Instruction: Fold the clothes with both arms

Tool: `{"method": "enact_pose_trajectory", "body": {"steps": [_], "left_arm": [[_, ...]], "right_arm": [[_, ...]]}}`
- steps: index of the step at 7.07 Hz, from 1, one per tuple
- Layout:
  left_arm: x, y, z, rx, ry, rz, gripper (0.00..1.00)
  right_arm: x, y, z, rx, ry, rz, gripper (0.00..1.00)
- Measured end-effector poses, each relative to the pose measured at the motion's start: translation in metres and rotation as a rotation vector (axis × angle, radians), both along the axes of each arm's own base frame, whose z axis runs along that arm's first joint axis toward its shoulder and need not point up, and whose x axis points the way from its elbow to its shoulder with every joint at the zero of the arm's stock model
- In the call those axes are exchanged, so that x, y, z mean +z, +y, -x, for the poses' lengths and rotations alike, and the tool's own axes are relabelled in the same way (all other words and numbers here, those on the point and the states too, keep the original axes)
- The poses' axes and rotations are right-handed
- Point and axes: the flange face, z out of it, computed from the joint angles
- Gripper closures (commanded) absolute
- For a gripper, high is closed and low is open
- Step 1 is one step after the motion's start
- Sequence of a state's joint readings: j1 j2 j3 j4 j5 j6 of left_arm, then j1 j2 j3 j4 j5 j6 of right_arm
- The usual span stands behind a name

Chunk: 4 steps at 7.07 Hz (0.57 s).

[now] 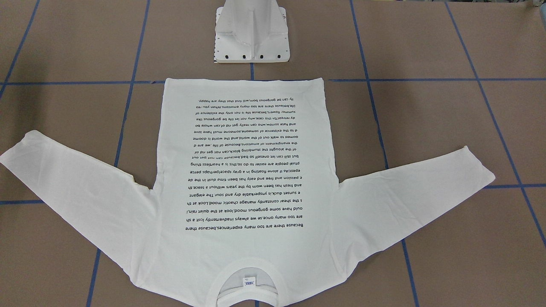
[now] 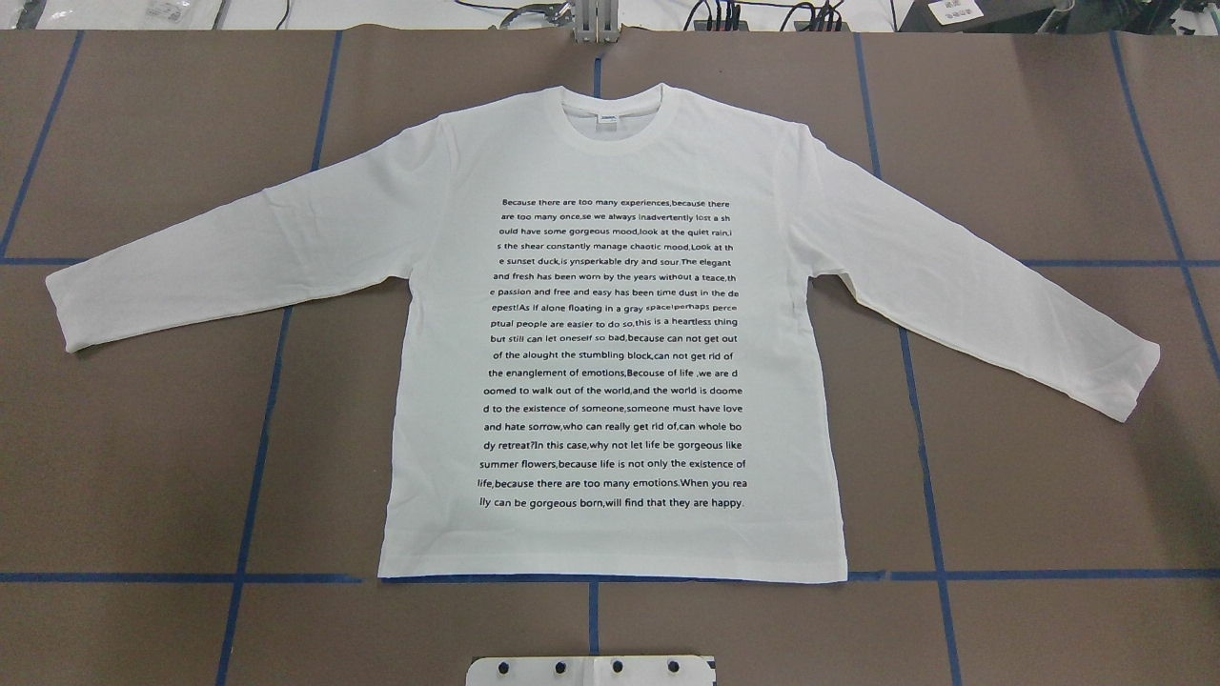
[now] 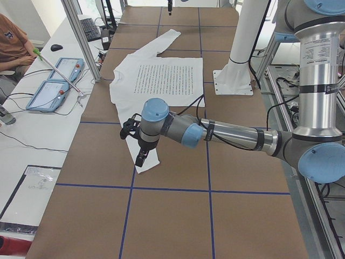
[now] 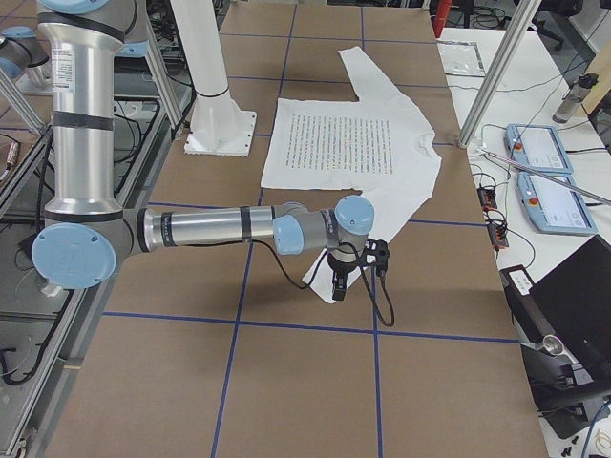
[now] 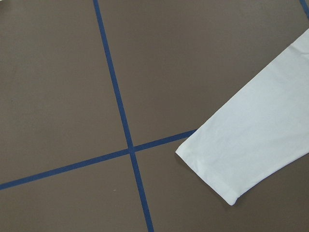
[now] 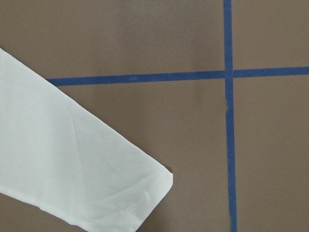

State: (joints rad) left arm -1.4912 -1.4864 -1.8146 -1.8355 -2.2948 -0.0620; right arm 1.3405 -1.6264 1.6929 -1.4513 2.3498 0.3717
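The white long-sleeved T-shirt (image 2: 610, 333) lies flat on the brown table, black text side up, collar away from the robot, both sleeves spread out. It also shows in the front view (image 1: 243, 170). In the exterior left view my left gripper (image 3: 139, 161) hangs over the left sleeve's cuff (image 3: 146, 162). In the exterior right view my right gripper (image 4: 336, 291) hangs over the right sleeve's cuff (image 4: 325, 277). I cannot tell whether either is open or shut. The wrist views show only the cuffs, the left one (image 5: 231, 159) and the right one (image 6: 96, 183), and no fingers.
The white pedestal base (image 1: 251, 38) stands just behind the shirt's hem. Blue tape lines (image 2: 257, 410) cross the table. An operator (image 3: 13, 43) and control tablets (image 3: 54, 81) are at a side bench past the collar end. Aluminium posts (image 4: 492, 72) stand there.
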Motion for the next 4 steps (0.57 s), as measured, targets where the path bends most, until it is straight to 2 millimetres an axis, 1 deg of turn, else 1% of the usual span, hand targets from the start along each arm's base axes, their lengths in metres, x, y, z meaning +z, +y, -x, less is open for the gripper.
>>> {"method": "enact_pose_trajectory", "body": {"steps": [1,4], "left_arm": [[-0.001,0.0,0.0,0.0,0.001,-0.009,0.01],[0.0,0.0,-0.002,0.006,0.015,-0.01,0.01]], "right_arm": [[0.008,0.0,0.016,0.031,-0.005,0.031,0.01],[0.054,-0.002,0.045,0.097,-0.034,0.056,0.04]]}}
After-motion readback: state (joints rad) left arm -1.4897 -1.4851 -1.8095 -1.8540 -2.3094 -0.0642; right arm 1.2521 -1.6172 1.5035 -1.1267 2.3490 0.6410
